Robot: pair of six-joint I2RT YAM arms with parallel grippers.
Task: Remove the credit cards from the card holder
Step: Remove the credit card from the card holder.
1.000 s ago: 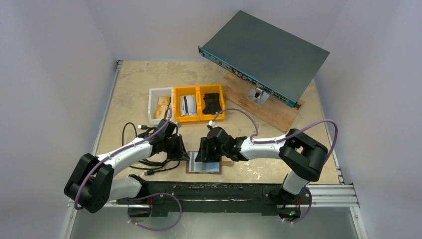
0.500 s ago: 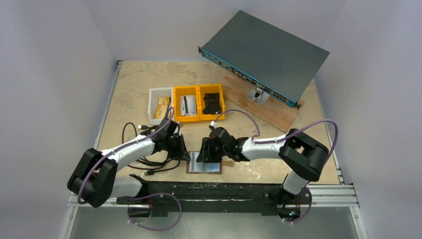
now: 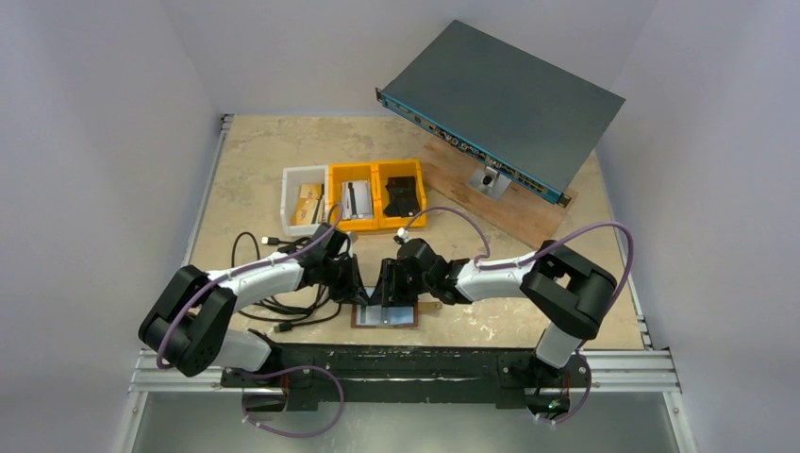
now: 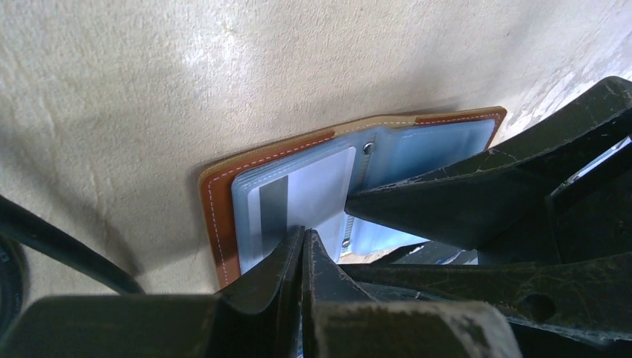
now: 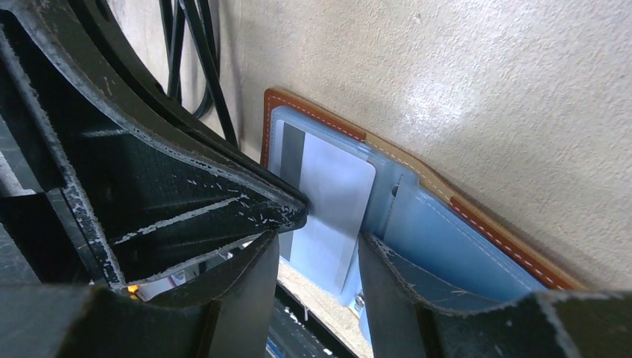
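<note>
My tan table (image 3: 245, 160) holds the open card holder (image 3: 389, 317) just under my left hand (image 3: 357, 291), black wires (image 3: 274, 310) left of it, bins (image 3: 363, 226) farther ahead.

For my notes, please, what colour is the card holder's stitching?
White, on the brown leather card holder; right wrist view.

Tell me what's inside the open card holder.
The brown leather card holder shows one white, dark-striped card in a clear pocket, the shut left hand at its edge. The other pocket looks empty, though the right hand covers part.
</note>
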